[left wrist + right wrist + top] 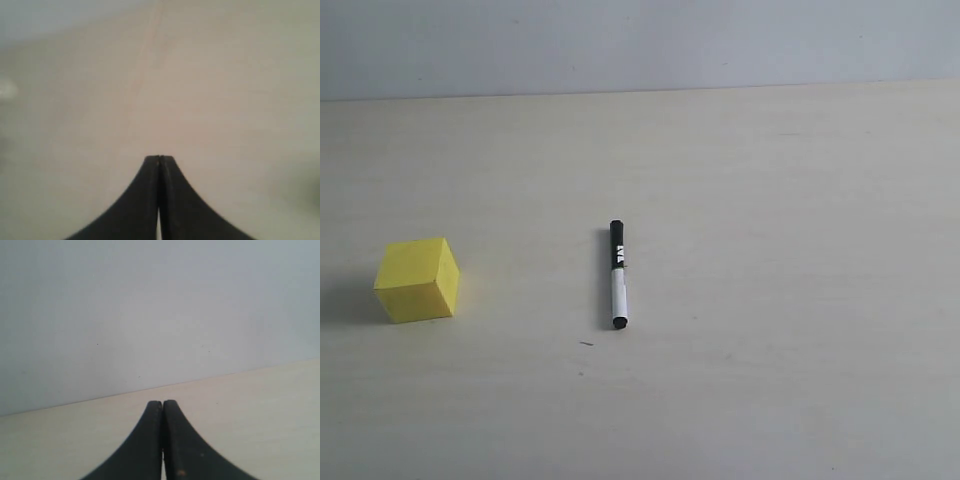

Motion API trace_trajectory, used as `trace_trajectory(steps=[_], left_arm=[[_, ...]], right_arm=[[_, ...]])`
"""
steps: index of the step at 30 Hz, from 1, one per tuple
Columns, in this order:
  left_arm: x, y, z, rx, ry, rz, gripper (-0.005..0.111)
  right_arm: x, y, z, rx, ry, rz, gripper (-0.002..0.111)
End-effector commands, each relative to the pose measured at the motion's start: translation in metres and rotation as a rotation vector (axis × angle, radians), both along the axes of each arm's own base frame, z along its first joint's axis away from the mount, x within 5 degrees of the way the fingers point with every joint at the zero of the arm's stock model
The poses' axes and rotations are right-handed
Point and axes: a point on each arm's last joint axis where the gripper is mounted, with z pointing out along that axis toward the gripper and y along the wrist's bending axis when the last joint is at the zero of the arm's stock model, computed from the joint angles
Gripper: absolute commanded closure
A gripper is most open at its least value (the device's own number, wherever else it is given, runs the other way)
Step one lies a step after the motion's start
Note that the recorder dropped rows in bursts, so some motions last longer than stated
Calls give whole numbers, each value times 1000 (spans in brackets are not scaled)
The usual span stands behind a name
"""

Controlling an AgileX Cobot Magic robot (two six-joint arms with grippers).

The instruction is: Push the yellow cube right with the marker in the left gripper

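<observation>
The marker (617,273) is seen lying flat on the pale bench (770,300), close to the middle of the scene, and is not held by either gripper. Its length runs from far to near: the black lettered half is at the far end, and the white barrel with its black tip is at the near end. The yellow cube (417,279) is set on the bench to the left of the marker and well apart from it, with 1 corner edge turned toward the near right. A small dark mark (586,344) is seen on the bench just near and left of the marker's tip. A grey wall (640,40) stands along the far edge of the bench.

The pose of the arms can be judged only from the 2 wrist views. The left gripper (159,159) is angled down over bare bench surface, which is blurred there. Its 2 black fingers (142,200) are pressed together tip to tip, with only a thin seam between them. The right gripper (163,402) is pointed more level, toward the line where bench and wall meet. Its fingers (145,440) are likewise pressed together and pinch nothing. Neither the marker nor the cube is shown in either wrist view.
</observation>
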Motion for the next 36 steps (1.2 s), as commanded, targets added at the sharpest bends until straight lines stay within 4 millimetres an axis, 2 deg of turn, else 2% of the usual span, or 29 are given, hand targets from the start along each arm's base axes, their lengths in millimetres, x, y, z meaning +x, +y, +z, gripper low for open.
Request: trace_trajectory(steps=[1, 3, 5, 6, 8, 9, 10, 11, 13, 14, 16, 18, 20, 24, 26, 30, 36], left_arm=[[27, -75, -16, -537, 198, -151, 107], [33, -124, -24, -572, 174, -241, 107], [36, -156, -31, -597, 182, -277, 107], [38, -183, -37, -599, 222, -311, 107], [42, -211, -49, -577, 299, -338, 107], [45, -235, -57, -566, 340, -360, 107], [46, -248, -63, -568, 355, -365, 107], [48, -270, -72, -572, 368, -383, 107], [52, -297, -84, -587, 379, -383, 107], [53, -304, -88, -586, 388, -387, 107], [55, -315, -97, -573, 416, -389, 103], [56, -320, -107, -561, 446, -380, 94], [57, -325, -115, -578, 477, -360, 80], [60, -328, -128, -579, 499, -348, 39], [63, -330, -133, -582, 498, -338, 28], [70, -332, -142, -576, 530, -288, 30], [88, -323, -157, -547, 594, -146, 30]], right_arm=[[0, 0, -1, -9, -2, -7, 108], [0, 0, -1, -9, -2, -7, 108], [0, 0, -1, -9, -2, -7, 108], [0, 0, -1, -9, -2, -7, 108], [0, 0, -1, -9, -2, -7, 108], [0, 0, -1, -9, -2, -7, 108], [0, 0, -1, -9, -2, -7, 108], [0, 0, -1, -9, -2, -7, 108], [0, 0, -1, -9, -2, -7, 108], [0, 0, -1, -9, -2, -7, 108], [0, 0, -1, -9, -2, -7, 108], [0, 0, -1, -9, -2, -7, 108], [0, 0, -1, -9, -2, -7, 108], [0, 0, -1, -9, -2, -7, 108], [0, 0, -1, -9, -2, -7, 108], [0, 0, -1, -9, -2, -7, 108], [0, 0, -1, -9, -2, -7, 108]])
